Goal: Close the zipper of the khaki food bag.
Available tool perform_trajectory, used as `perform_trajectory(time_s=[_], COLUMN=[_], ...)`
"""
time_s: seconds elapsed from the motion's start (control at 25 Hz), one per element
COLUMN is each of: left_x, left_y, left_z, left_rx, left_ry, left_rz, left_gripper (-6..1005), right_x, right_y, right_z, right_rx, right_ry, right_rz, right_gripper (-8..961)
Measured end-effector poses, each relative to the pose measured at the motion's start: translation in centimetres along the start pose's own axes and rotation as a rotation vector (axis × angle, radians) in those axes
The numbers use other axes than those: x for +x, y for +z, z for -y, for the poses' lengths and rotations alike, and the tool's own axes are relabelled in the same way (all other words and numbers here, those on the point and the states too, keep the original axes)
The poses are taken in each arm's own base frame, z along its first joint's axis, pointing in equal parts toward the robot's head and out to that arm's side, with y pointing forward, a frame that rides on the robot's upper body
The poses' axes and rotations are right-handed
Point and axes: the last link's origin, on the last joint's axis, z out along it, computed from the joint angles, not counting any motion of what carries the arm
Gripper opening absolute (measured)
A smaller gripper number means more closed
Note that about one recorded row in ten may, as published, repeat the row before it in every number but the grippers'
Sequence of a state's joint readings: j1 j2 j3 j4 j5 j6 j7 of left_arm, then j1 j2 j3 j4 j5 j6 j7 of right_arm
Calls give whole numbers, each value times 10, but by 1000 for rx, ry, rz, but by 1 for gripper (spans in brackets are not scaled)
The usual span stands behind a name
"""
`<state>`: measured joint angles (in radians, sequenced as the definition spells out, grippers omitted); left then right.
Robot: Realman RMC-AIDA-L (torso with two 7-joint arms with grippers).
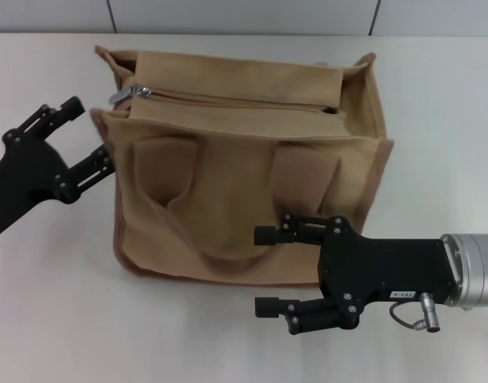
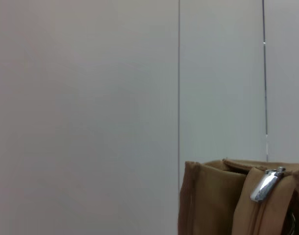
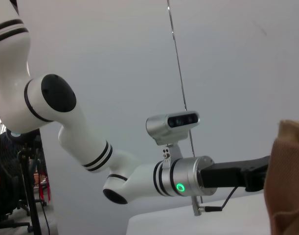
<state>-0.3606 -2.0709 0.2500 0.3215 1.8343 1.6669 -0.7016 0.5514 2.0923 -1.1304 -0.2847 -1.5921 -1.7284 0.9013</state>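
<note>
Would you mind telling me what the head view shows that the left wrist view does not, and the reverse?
Only the head view shows the whole khaki food bag on the table, its strap handles, the full zipper, the left gripper open beside the bag's left end, and the right gripper open at its near side.

The left wrist view shows more of the wall panels behind the bag.

Both show the silver pull tab at the bag's left end.

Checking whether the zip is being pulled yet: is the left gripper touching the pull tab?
Apart. The head view shows bare table between the open left gripper and the pull tab.
</note>
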Motion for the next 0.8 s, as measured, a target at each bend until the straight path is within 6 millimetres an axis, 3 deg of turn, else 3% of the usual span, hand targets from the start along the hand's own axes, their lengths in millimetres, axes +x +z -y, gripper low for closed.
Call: perform_trajectory(time_s=[0.12, 0.32, 0.8], left_x=[5, 16, 12], left_y=[10, 10, 11], left_z=[3, 10, 4], left_rx=[-1, 74, 75], left_ry=[3, -23, 14], left_rz=[-31, -129, -129], left_gripper=[781, 778, 736], right_x=[0, 0, -1], right_y=[0, 0, -1], right_z=[0, 1, 2], right_rx=[3, 13, 30], right_ry=[0, 7, 9], right_rz=[0, 10, 26], right_gripper=[818, 818, 818])
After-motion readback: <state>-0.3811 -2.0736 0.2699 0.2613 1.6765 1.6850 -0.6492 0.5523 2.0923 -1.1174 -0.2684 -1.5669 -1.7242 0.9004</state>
